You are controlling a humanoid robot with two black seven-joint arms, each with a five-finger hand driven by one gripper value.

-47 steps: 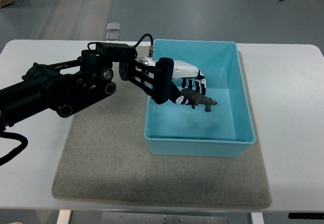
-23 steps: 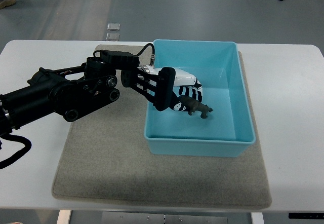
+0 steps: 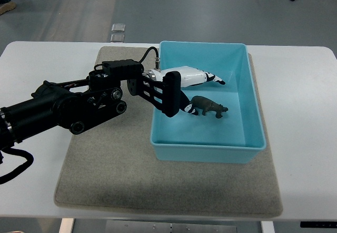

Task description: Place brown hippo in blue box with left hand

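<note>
The left arm (image 3: pixel 63 109) is matte black, built of chunky jointed segments with round silver-centred bolts along its side; a thin black cable (image 3: pixel 150 46) loops above the wrist to a small silver plug; a thicker black cable (image 3: pixel 16 164) curves near the shoulder end; the left hand (image 3: pixel 184 88) has a glossy white shell, a black ribbed frame beneath, and black-and-white banded fingers (image 3: pixel 213 78) with dark tips.

The left hand (image 3: pixel 192 80) reaches over the blue box's (image 3: pixel 254 112) left wall, filling its far-left part. The brown hippo (image 3: pixel 209 106) stands mid-floor. The box's right and near parts lie open.
</note>
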